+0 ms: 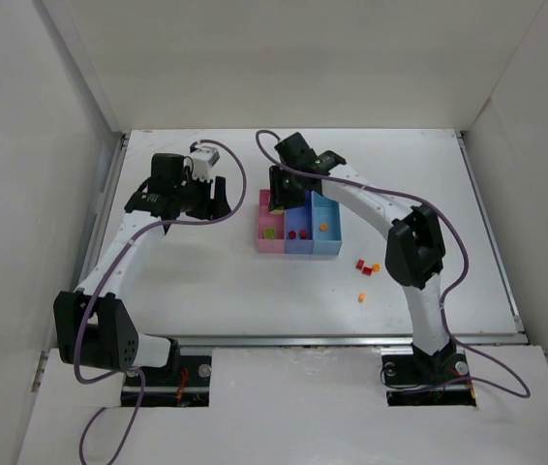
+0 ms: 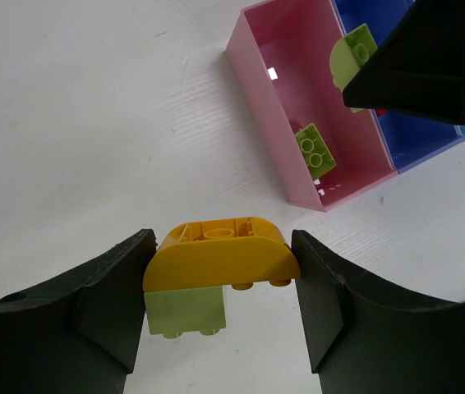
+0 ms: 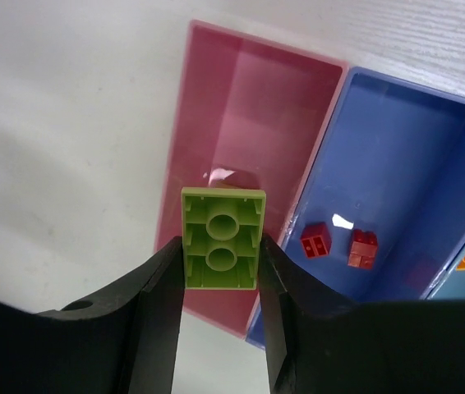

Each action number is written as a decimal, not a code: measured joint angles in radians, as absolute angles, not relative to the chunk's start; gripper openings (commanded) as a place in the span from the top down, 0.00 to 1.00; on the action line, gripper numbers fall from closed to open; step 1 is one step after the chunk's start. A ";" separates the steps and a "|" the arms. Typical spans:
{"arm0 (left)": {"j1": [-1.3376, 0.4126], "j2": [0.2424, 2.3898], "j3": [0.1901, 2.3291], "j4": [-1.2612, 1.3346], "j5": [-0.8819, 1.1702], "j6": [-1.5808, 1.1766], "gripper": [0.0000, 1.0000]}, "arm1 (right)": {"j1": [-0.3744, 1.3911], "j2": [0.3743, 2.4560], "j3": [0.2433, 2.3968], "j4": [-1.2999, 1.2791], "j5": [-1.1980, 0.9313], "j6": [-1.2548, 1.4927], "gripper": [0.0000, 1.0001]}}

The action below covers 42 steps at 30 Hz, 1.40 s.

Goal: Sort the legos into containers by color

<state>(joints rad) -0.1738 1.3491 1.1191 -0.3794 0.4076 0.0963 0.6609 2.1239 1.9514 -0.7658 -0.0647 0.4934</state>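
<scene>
Above the pink bin, the right gripper pinches a yellow-green brick; the left gripper clasps a yellow brick atop a pale-green brick

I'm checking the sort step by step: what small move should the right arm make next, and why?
Probably open the right gripper and drop the held yellow-green brick: it appears to hang over the pink bin, where a second yellow-green brick already lies, and the red bricks sit in the blue-violet bin beside it.
</scene>
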 measured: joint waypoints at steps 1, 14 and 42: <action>-0.174 1.349 1.119 -0.380 0.405 0.091 1.00 | 0.660 2.134 1.955 -0.771 -0.065 0.493 0.74; -0.174 1.349 1.116 -0.379 0.379 0.084 1.00 | 0.659 2.152 1.974 -0.786 -0.098 0.466 0.30; -0.265 1.472 0.931 -0.410 0.364 0.614 0.79 | 0.534 1.885 1.765 -0.648 -0.177 0.434 0.30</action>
